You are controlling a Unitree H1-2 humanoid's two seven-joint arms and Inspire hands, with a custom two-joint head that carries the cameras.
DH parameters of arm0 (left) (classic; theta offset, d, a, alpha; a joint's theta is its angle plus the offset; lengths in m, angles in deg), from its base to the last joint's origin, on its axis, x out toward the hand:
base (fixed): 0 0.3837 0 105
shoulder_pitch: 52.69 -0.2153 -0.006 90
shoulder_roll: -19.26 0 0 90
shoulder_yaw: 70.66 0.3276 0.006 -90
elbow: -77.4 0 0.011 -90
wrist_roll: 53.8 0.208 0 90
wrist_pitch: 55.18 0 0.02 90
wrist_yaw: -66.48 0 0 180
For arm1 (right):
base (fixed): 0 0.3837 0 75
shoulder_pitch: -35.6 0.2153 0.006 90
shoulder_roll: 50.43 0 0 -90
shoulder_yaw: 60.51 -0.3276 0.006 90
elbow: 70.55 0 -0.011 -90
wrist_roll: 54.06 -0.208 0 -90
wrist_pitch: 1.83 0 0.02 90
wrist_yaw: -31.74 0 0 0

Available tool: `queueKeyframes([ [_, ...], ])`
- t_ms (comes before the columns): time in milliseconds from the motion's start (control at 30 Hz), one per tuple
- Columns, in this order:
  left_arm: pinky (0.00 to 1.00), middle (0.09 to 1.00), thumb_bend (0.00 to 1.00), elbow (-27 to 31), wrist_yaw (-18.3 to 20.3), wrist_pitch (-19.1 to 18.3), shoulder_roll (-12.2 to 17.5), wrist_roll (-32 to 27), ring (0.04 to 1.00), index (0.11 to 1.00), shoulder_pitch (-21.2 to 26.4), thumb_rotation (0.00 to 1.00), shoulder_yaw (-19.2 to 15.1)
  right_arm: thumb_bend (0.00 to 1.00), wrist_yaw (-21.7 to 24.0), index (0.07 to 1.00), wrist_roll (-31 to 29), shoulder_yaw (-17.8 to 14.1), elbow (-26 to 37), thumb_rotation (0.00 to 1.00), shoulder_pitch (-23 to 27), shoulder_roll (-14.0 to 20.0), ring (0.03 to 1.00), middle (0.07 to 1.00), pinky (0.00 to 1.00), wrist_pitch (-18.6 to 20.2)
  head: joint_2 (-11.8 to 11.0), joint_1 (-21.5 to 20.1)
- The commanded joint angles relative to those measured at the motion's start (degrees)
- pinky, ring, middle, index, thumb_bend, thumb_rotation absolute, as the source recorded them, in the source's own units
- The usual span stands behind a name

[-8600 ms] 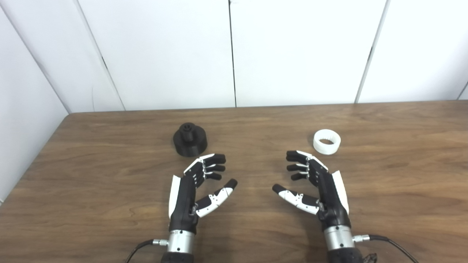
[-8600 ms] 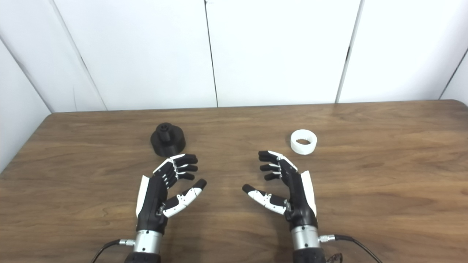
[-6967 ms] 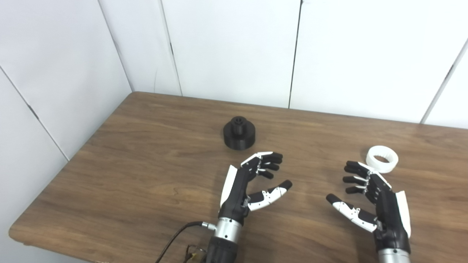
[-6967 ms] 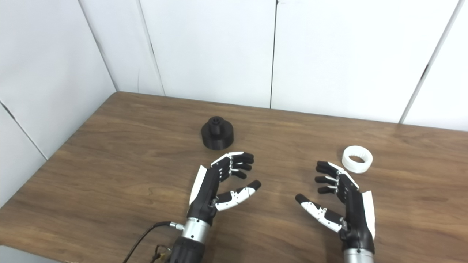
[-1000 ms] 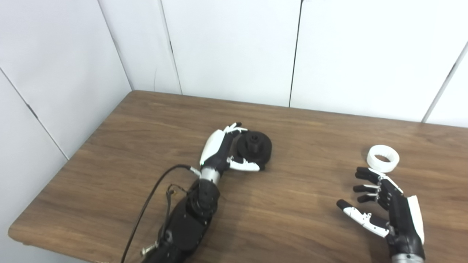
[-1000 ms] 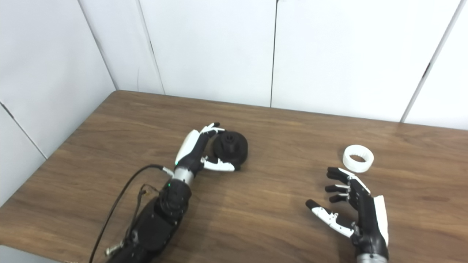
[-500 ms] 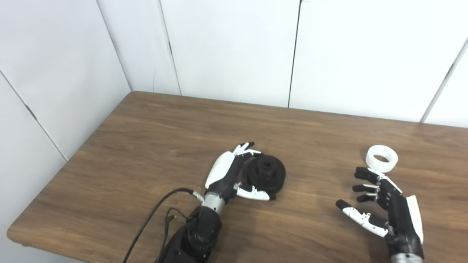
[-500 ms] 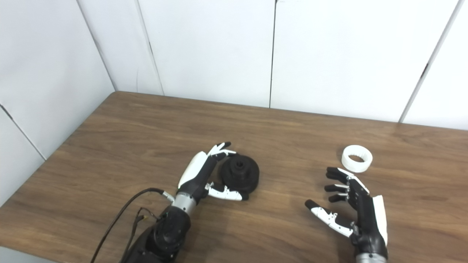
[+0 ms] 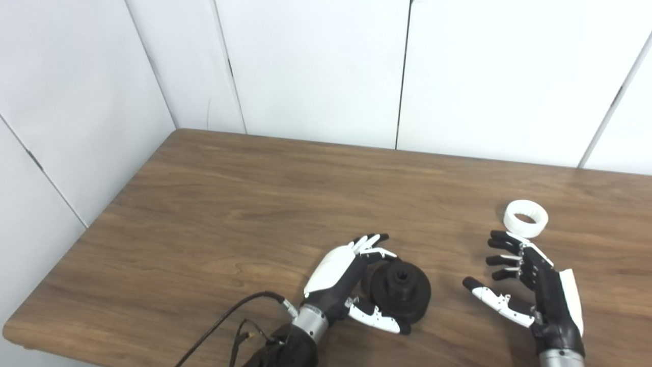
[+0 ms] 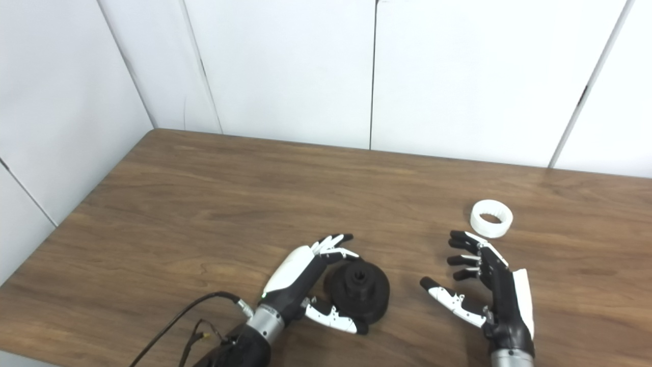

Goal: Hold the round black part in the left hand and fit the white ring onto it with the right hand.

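Observation:
The round black part (image 9: 400, 291), a disc with a raised hub, is tilted toward me near the table's front. My left hand (image 9: 340, 283) is cupped around it, fingers over its far rim and thumb under its near rim. The white ring (image 9: 525, 218) lies flat on the table at the right. My right hand (image 9: 530, 288) hovers open just in front of the ring, fingers spread, holding nothing, with a small gap between its fingertips and the ring.
The wooden table (image 9: 229, 204) ends at white wall panels behind and on the left. A black cable (image 9: 219, 323) trails from my left wrist near the table's front edge.
My left hand has carried the black part toward me and to the right, closer to the right hand. The right hand and the ring have stayed put. The camera shifted slightly.

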Motion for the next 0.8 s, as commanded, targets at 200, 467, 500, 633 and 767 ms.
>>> queueKeyframes([
  [200, 1.00, 0.964, 0.89, -0.2, 0.5, 0.6, -0.9, 0.8, 1.000, 0.593, 0.3, 0.22, 0.2, 0.69, -0.2, 0.737, -0.2, 0.1, 2.0, 0.10, 1.1, -1.0, 0.622, 0.727, 0.51, -0.6, 0.3, -0.6],
  [467, 1.00, 0.968, 0.89, -0.8, 0.2, 1.5, -0.8, 1.0, 1.000, 0.597, 0.3, 0.22, -0.1, 0.69, -0.3, 0.735, 0.3, 0.2, 1.8, 0.11, 1.1, -0.9, 0.625, 0.730, 0.51, -0.6, 0.3, -3.4],
  [500, 1.00, 0.964, 0.89, -1.0, 0.0, 1.9, -0.7, 1.1, 1.000, 0.593, 0.3, 0.22, -0.1, 0.69, -0.3, 0.736, 0.5, 0.3, 1.9, 0.10, 1.1, -1.0, 0.623, 0.730, 0.51, -0.6, 0.3, -3.8],
  [633, 1.00, 0.961, 0.90, -0.5, 0.5, 2.6, 0.4, 0.4, 1.000, 0.585, 0.1, 0.21, -1.0, 0.69, -0.7, 0.735, 1.0, 1.2, 2.2, 0.08, 1.2, -2.6, 0.618, 0.728, 0.50, -0.1, 0.7, -12.1],
  [767, 1.00, 0.962, 0.89, 0.6, 1.9, 3.6, 2.4, -2.0, 1.000, 0.586, -0.4, 0.21, -2.7, 0.69, -1.7, 0.732, 3.5, 2.7, 2.5, 0.08, 1.4, -4.8, 0.620, 0.733, 0.50, 1.4, -0.3, -22.4],
])
